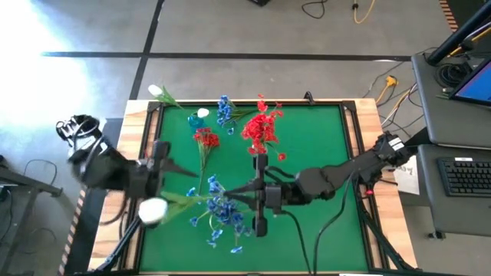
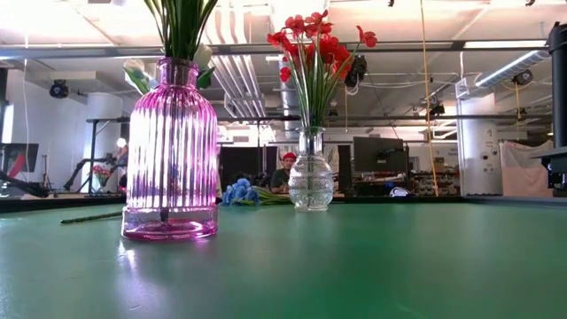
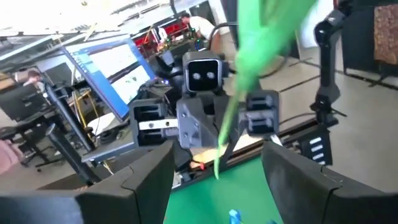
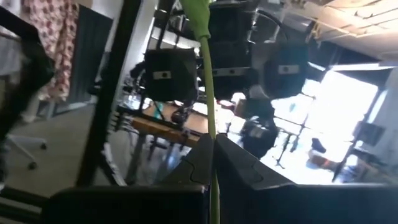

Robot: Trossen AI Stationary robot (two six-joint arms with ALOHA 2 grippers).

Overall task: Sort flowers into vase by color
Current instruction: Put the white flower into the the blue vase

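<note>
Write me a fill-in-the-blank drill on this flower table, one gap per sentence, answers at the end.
1. The flowers standing in the clear vase are ___.
2. The ribbed vase nearest the low camera is coloured ___.
3. The loose blooms lying on the mat are red and ___.
4. The right end effector is shut on a thin green ___.

Missing words: red; pink; blue; stem

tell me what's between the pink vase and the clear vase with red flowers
Blue flowers lying on the green table, as the low view shows.
</note>
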